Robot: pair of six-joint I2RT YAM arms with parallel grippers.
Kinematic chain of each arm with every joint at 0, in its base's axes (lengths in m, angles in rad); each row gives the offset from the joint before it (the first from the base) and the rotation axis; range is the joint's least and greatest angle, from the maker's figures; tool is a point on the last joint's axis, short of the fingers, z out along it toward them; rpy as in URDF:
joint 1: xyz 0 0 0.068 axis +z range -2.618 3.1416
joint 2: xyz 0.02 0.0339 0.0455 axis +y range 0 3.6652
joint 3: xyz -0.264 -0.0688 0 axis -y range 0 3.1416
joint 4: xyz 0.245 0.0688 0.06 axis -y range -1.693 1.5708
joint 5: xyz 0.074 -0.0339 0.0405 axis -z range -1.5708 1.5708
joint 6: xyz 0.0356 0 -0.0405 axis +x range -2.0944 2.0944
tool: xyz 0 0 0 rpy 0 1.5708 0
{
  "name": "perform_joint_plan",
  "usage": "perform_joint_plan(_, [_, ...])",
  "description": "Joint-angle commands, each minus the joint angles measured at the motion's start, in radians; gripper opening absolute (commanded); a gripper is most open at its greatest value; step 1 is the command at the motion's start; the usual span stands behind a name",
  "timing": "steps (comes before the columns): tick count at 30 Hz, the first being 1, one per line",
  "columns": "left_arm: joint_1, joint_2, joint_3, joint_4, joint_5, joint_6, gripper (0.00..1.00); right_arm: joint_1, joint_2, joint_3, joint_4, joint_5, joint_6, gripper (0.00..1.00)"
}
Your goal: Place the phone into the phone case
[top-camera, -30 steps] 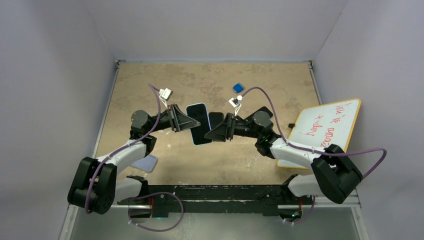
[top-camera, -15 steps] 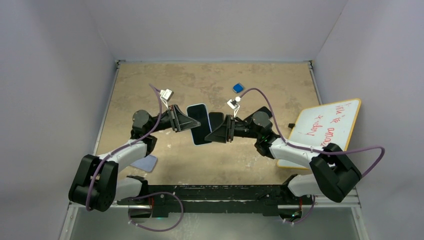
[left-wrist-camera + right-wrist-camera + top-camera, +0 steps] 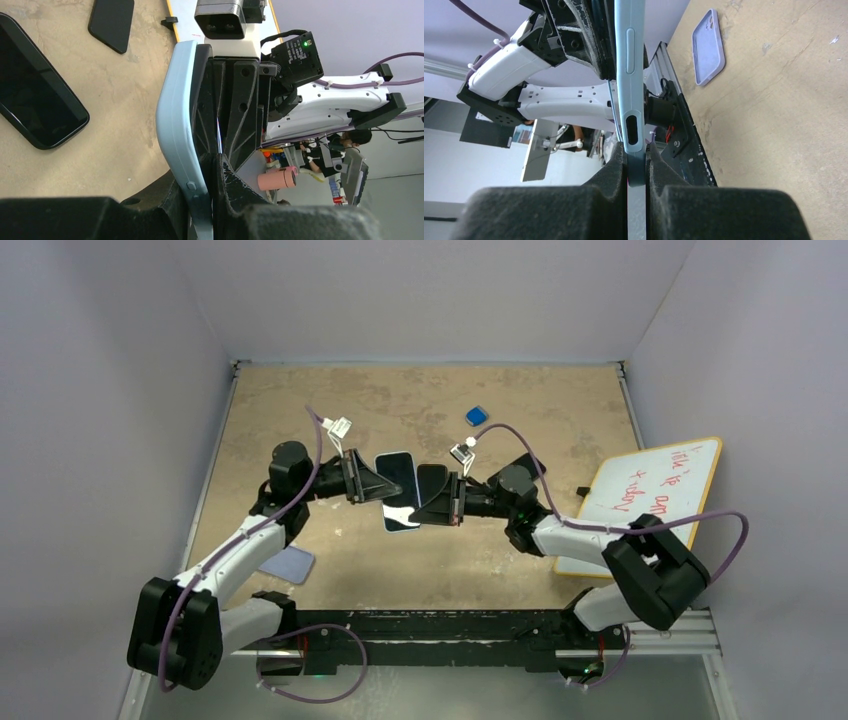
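— One phone (image 3: 400,492) is hanging over the table (image 3: 300,410), left gripper (image 3: 380,485) and right gripper (image 3: 428,508) clamping it from opposite sides.
— It's looking stiff and slick; pinching across its faces is suiting it. The case (image 3: 289,565) is lying aside.

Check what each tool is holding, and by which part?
Both hold the same light-blue phone: left tool clamps one long edge, right tool the opposite long edge, the one with the long button.
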Motion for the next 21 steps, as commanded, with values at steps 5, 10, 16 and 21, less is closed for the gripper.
perform_joint_plan(5, [0.008,0.004,0.004,0.099,0.050,0.095,0.00,0.000,-0.043,-0.004,0.091,-0.007,0.052,0.27])
perform_joint_plan(10, [0.008,-0.015,0.002,0.167,0.101,0.048,0.00,-0.001,-0.133,0.020,-0.092,0.050,-0.091,0.50])
perform_joint_plan(16, [0.005,-0.031,-0.009,0.267,0.174,-0.012,0.00,-0.013,-0.223,0.081,-0.258,0.100,-0.225,0.75])
perform_joint_plan(21, [-0.024,-0.033,-0.018,0.334,0.214,-0.046,0.00,-0.025,-0.248,0.178,-0.435,0.139,-0.338,0.90])
